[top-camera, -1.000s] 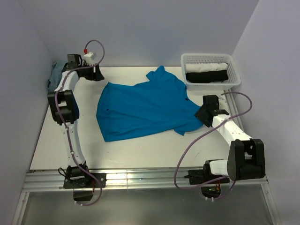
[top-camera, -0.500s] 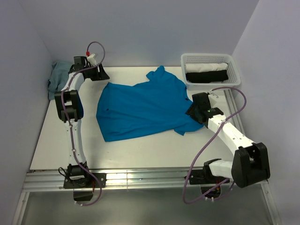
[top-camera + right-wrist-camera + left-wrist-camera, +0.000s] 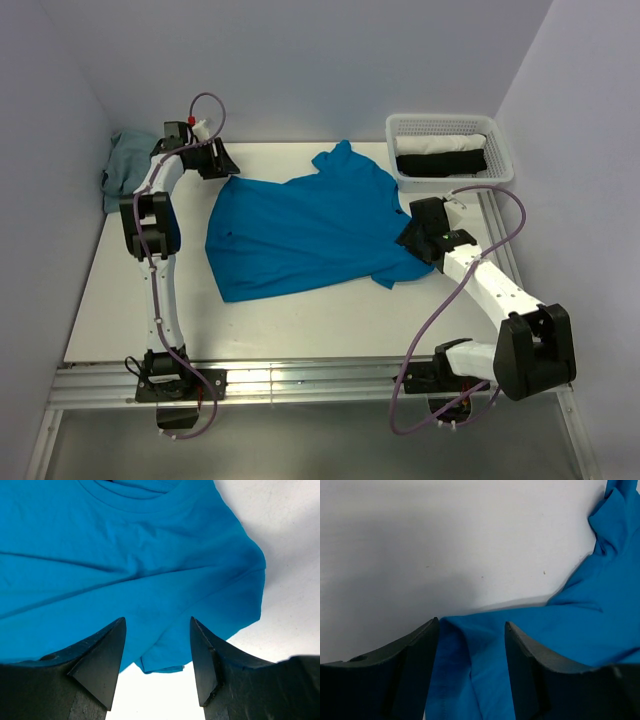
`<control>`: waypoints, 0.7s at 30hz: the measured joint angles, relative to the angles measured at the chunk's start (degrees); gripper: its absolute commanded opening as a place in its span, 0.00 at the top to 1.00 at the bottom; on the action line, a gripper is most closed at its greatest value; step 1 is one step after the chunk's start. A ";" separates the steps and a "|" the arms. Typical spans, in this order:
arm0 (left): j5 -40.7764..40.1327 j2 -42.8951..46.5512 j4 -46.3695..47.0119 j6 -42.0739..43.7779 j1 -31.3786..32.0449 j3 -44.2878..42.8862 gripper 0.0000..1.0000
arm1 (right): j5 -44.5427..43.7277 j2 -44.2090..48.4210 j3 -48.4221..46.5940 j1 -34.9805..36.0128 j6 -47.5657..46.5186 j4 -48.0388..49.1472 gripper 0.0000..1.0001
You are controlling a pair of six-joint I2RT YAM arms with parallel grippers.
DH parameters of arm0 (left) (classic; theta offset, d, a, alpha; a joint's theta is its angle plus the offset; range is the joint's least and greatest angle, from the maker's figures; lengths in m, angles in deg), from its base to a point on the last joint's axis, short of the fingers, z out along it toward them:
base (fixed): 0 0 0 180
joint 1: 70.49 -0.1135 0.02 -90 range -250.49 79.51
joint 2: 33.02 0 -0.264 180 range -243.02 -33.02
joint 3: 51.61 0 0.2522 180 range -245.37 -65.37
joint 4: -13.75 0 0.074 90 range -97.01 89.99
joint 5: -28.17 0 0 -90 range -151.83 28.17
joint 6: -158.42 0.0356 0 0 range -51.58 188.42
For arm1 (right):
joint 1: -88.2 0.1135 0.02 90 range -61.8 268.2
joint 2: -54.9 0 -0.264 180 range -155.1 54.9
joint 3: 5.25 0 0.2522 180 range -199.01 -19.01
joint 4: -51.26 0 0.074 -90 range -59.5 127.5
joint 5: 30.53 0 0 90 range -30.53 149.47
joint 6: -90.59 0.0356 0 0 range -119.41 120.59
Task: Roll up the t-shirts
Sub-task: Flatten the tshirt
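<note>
A bright turquoise t-shirt (image 3: 310, 225) lies spread on the white table, a bit creased. My left gripper (image 3: 222, 163) is open at the shirt's far left corner; in the left wrist view the blue hem (image 3: 470, 650) lies between its two dark fingers (image 3: 415, 670). My right gripper (image 3: 412, 235) is open over the shirt's right edge; in the right wrist view a folded blue corner (image 3: 160, 665) lies between and just beyond its fingers (image 3: 100, 665), with the neckline (image 3: 135, 490) farther off. Neither holds anything.
A white mesh basket (image 3: 449, 150) at the back right holds a black roll and a white roll. A grey-blue cloth (image 3: 122, 160) is heaped at the back left by the wall. Walls close in on the left, back and right.
The left gripper has moved right, from the grey cloth side to the shirt's far left corner. The right gripper has moved slightly left and towards the back, still over the shirt's right edge.
</note>
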 measured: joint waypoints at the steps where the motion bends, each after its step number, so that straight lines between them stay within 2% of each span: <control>1: -0.04 0.04 -0.07 -0.39 0.09 0.17 0.41 | 0.00 0.00 0.00 0.00 0.00 0.00 0.39; 11: 0.31 0.15 -1.27 -2.12 0.15 0.92 0.51 | 0.00 0.00 0.00 0.00 0.00 0.11 0.39; 14: 0.76 0.15 -1.20 -2.45 0.24 0.94 0.57 | 0.00 0.00 0.00 0.00 0.00 0.24 0.39; 17: 1.38 0.15 -1.22 -2.82 0.37 0.94 0.71 | -0.02 -0.22 0.00 0.00 0.00 0.35 0.39; 18: 1.55 0.15 -1.25 -3.04 0.42 0.94 0.81 | -0.02 -0.31 0.00 0.00 0.00 0.35 0.39; 21: 1.70 0.15 -1.31 -3.50 0.46 0.90 1.00 | -0.17 -0.35 0.00 0.00 0.00 0.35 0.39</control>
